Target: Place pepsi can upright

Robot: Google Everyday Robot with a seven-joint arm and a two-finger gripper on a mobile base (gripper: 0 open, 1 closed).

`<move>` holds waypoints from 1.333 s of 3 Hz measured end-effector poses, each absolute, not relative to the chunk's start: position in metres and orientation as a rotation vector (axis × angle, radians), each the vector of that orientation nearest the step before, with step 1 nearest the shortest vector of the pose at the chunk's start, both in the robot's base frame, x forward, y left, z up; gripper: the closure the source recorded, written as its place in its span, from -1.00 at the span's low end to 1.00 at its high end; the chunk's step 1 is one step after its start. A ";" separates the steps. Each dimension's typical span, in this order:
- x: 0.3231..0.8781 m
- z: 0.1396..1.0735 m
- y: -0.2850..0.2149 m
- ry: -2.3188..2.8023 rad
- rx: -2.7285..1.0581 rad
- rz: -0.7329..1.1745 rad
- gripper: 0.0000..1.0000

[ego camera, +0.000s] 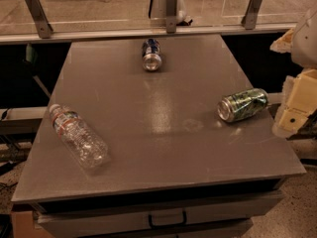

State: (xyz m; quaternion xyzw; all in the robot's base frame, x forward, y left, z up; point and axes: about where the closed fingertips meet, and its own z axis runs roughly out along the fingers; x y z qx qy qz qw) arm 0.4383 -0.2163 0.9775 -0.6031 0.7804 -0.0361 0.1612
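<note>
The pepsi can [151,54], dark blue with red-and-white marks, lies on its side near the far edge of the grey table [163,148], its silver end facing me. My gripper [297,105], cream-coloured, hangs at the right edge of the view, beside the table's right edge and just right of the green can. It is far from the pepsi can and holds nothing that I can see.
A dented green can [242,104] lies on its side near the table's right edge. A clear plastic bottle [77,135] with a red-and-white label lies at the front left. A glass railing with metal posts [171,9] runs behind the table. Drawers [163,217] sit under the front edge.
</note>
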 end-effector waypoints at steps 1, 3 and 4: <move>0.438 0.978 -0.216 2.228 -1.722 -0.103 -1.00; 0.532 0.977 -0.154 2.149 -1.681 -0.050 -1.00; 0.603 0.970 -0.115 2.152 -1.586 -0.022 -1.00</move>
